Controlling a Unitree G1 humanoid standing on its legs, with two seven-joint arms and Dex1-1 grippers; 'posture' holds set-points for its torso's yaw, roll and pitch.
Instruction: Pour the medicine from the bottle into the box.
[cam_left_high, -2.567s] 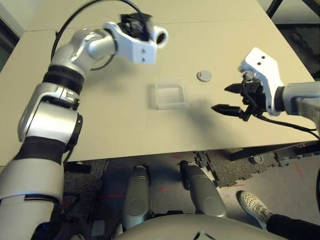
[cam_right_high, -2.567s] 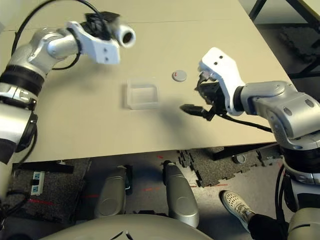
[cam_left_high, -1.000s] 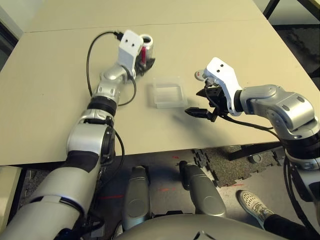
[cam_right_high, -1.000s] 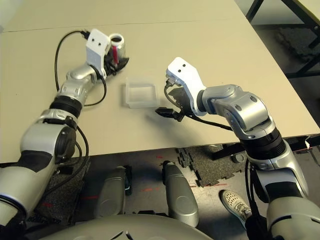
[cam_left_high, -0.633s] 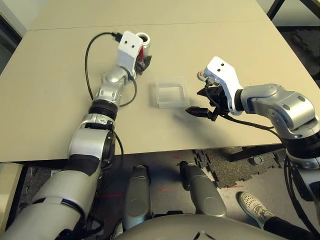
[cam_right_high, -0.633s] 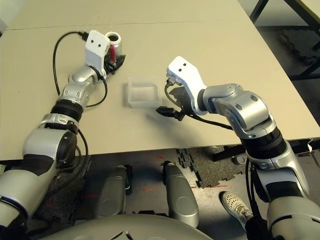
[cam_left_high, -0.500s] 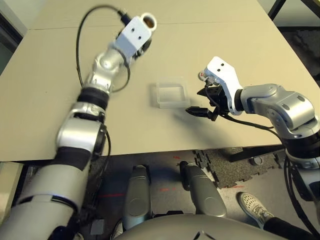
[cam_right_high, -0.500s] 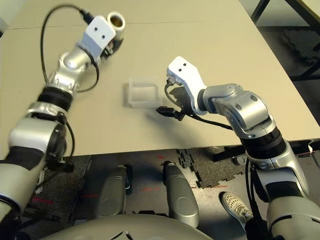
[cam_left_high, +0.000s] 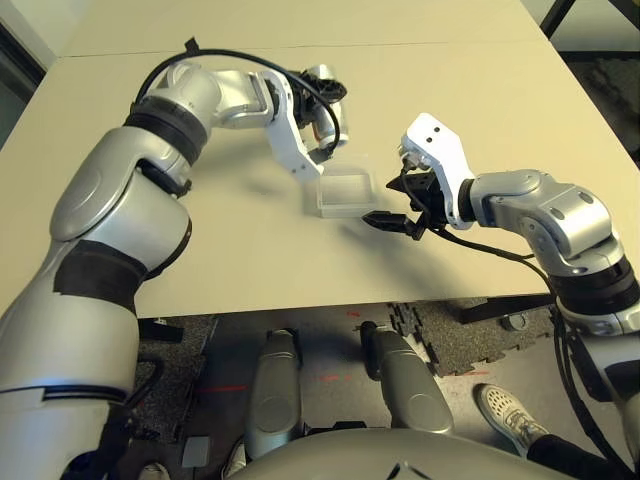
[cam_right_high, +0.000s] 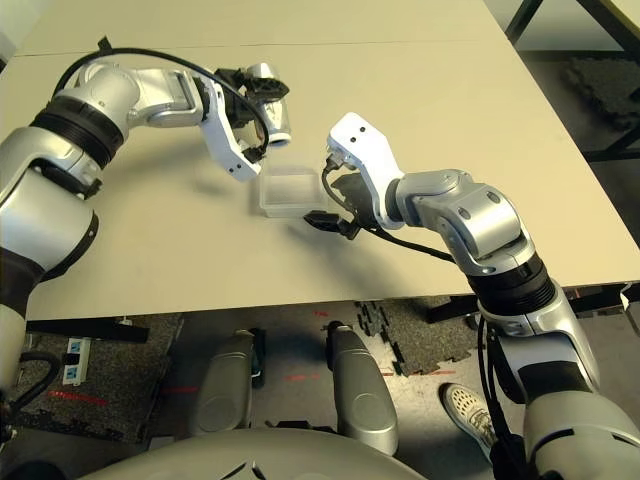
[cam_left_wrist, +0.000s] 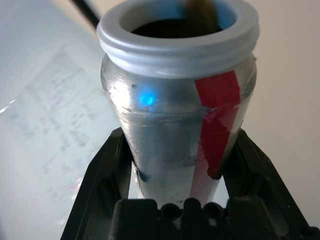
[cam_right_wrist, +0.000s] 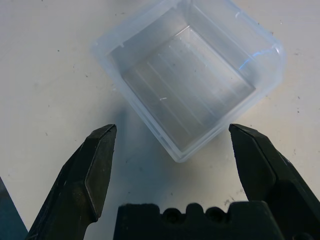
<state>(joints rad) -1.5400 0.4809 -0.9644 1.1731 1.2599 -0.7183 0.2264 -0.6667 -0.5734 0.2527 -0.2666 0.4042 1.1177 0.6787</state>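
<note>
The silver bottle (cam_left_high: 323, 92) with its red-and-white label (cam_left_wrist: 215, 115) is uncapped and held above the table, just beyond the far left corner of the box (cam_left_high: 345, 192). My left gripper (cam_left_high: 318, 125) is shut on the bottle's body, one black finger (cam_left_wrist: 102, 182) on each side. The clear box (cam_right_wrist: 190, 82) rests on the table and looks empty. My right gripper (cam_left_high: 392, 203) hovers open at the box's near right side, its fingertips (cam_right_wrist: 102, 145) spread wider than the box corner between them.
The beige table (cam_left_high: 230, 240) is bare around the box, with its front edge close behind my right gripper. A black cable (cam_left_high: 240, 58) loops over my left forearm. A person's shoe (cam_left_high: 505, 410) shows on the floor at the lower right.
My left arm swung the bottle from the far left of the table in toward the box's far left corner. My right gripper stayed open beside the box, edging slightly closer.
</note>
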